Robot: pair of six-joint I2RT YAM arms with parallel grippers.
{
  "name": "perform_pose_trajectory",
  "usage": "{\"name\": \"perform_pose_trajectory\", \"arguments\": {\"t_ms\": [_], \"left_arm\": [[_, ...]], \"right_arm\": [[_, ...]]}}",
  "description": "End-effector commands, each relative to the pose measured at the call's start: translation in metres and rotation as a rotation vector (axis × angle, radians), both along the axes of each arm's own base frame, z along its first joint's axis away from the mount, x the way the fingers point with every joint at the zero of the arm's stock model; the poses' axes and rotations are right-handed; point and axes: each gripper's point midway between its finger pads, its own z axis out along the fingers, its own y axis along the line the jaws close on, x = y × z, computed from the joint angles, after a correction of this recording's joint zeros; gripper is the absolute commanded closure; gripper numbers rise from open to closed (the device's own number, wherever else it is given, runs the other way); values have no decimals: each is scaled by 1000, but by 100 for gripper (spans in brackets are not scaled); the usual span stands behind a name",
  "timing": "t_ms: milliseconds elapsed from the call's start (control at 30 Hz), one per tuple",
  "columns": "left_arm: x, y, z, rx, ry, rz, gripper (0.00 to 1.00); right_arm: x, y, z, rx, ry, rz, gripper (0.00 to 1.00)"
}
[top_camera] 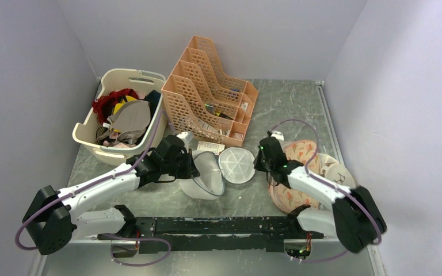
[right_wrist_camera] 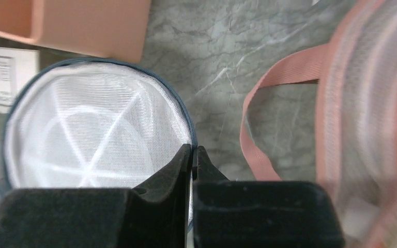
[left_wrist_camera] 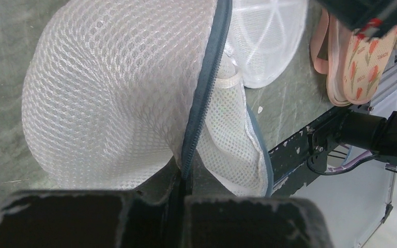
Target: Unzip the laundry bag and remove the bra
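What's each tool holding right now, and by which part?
Both hold the laundry bag. The left tool pinches its grey zip band; the right tool pinches the rim of the round flat half.

White honeycomb-mesh laundry bag [left_wrist_camera: 108, 93], grey-blue zip [left_wrist_camera: 207, 88].

each arm is built of smooth white tubular links set between bulky black joint housings, and the left arm [top_camera: 101, 187] and the right arm [top_camera: 316, 187] look alike. a thin purple cable [top_camera: 293, 120] trails along each one in loose loops. each ends in a blocky black base [top_camera: 54, 224] with rounded corners. the left gripper [left_wrist_camera: 186, 173] and the right gripper [right_wrist_camera: 193, 157] are matte black, with wedge-shaped fingers [right_wrist_camera: 165, 173] on a boxy body whose edges are scuffed pale.
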Motion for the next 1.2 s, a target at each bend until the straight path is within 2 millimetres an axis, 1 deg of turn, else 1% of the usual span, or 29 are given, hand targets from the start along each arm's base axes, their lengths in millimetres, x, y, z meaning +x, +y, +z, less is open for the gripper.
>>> {"name": "perform_pose_trajectory", "arguments": {"t_ms": [0,133,233,433,533,633,667,700,733,767,800,833,900,1000,1067,1167], "left_arm": [[1,-16,14,-60,-13,-45,89],[1,-23,17,-99,-13,-59,81],[1,-28,21,-123,-16,-73,70],[2,-24,37,-121,-61,-76,40],[3,-17,46,-105,-93,-69,24],[4,-8,52,-77,-118,-50,17],[4,-5,53,-67,-124,-43,16],[4,-2,54,-60,-126,-39,16],[4,0,55,-51,-128,-32,16],[4,1,55,-45,-129,-32,16],[4,3,56,-40,-131,-28,16],[4,5,56,-34,-133,-22,16],[5,10,58,-25,-142,-1,16],[4,21,61,-16,-155,38,15],[3,28,57,-8,-153,67,16],[-1,39,49,11,-138,109,26]], "right_arm": [[-6,-18,43,-34,-69,-22,100],[-13,-25,73,-58,-100,-9,100],[-12,-24,100,-58,-139,14,100],[-13,-4,158,-40,-250,125,100],[-14,12,178,-35,-294,197,100],[-16,25,196,-76,-319,242,100],[-19,31,201,-97,-327,264,100],[-19,35,211,-96,-344,274,100],[-23,41,212,-106,-344,299,100],[-23,47,225,-95,-364,311,100],[-25,54,233,-83,-377,336,100],[-27,63,236,-72,-382,366,100],[-34,81,236,-60,-375,429,100],[-43,108,229,-66,-358,489,100],[-50,125,226,-66,-352,518,100],[-59,149,226,-55,-349,560,100]]}}
